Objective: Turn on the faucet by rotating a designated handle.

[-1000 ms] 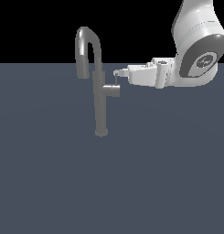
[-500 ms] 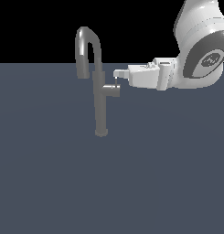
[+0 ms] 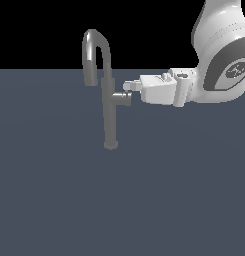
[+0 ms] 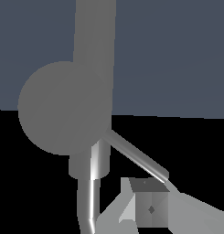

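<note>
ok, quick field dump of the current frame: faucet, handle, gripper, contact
faucet: upright grey column, arched spout, small round base
handle: short stub on the column's exterior-view right side; thin lever seen in wrist view
gripper: level with the handle, approaching from exterior view's right
contact: a fingertip sits at the lever's end; touching not certain
jaw state: cannot tell

Close on the handle (image 4: 63, 107): round grey end face fills mid-frame. Thin lever rod (image 4: 137, 157) slants off its edge, touching a grey fingertip (image 4: 150, 208). Faucet (image 4: 96, 41) column crosses behind, against slate worktop (image 4: 177, 55). Jaws' spacing not discernible.
</note>
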You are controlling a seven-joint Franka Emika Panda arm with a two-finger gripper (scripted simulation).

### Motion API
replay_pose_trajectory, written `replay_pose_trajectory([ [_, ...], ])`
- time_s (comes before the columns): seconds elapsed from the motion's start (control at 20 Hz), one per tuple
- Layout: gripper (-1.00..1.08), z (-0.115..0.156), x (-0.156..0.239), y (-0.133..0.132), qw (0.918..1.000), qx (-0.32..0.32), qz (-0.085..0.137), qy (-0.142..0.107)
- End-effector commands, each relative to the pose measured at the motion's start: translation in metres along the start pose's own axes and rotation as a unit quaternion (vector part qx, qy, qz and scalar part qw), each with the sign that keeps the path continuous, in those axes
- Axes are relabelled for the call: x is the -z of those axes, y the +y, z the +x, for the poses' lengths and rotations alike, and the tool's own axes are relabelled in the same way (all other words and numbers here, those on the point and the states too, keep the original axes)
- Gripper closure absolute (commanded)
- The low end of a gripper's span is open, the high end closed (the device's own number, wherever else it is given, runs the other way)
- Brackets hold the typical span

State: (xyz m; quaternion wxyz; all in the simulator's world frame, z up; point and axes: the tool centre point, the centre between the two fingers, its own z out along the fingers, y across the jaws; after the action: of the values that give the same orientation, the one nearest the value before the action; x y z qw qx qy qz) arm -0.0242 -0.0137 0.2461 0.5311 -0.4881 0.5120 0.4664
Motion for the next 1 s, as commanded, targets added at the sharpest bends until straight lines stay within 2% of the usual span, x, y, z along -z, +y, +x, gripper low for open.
replay_pose_trajectory([
  [0.0,1.08,0.022,0.000,0.013,0.9999,-0.014,-0.001,0.000],
  [0.15,1.08,0.033,0.000,0.021,0.9999,-0.016,-0.001,0.000],
  [0.2,1.08,0.012,0.000,0.010,1.0000,0.002,-0.001,-0.001],
  [0.6,1.08,0.065,0.000,0.021,0.9999,-0.017,-0.001,0.000],
  [0.65,1.08,0.065,0.000,0.021,0.9999,-0.017,-0.001,0.000],
  [0.7,1.08,0.040,0.000,0.012,1.0000,0.005,-0.002,-0.003],
  [0.95,1.08,0.066,0.000,0.009,1.0000,-0.005,-0.002,-0.002],
])
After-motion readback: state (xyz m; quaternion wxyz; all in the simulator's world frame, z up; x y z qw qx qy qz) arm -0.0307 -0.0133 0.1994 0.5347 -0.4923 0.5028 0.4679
